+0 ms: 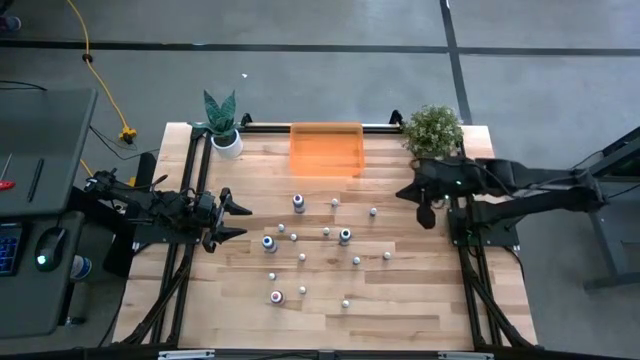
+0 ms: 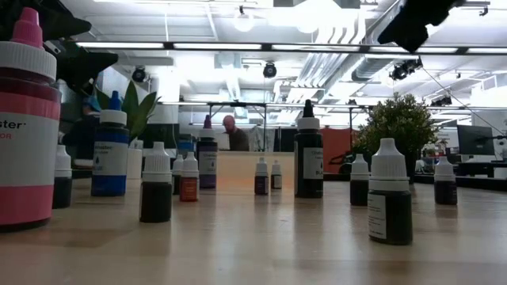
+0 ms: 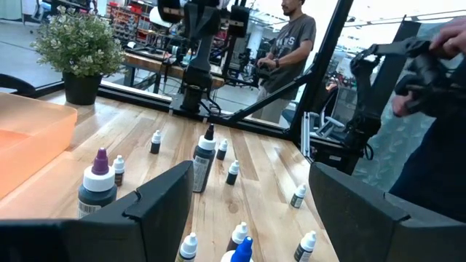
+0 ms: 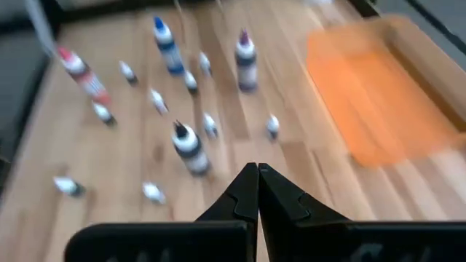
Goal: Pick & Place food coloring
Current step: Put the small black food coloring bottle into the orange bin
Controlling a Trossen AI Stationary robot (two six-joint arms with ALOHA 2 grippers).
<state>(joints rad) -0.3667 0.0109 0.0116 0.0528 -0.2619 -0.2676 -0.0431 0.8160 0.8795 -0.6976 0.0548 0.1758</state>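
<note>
Pink bottle [image 2: 28, 119] looms nearest; all the bottles [image 1: 300, 203] stand scattered on the desk [image 1: 400, 300], none in the orange bin [image 1: 326, 148]. Right claw [image 1: 426, 216], clenched and empty, hovers beside the bin; left claw [image 1: 238, 221] waits released, farther off. Nothing placed yet.

This is a big robot lab: a wooden table [image 1: 400, 300] stands on a grey floor [image 1: 330, 90], bright lights [image 2: 238, 46] and pipes [image 2: 333, 55] hang overhead, and a person [image 3: 287, 44] stands by shelves [image 3: 127, 14] behind.
</note>
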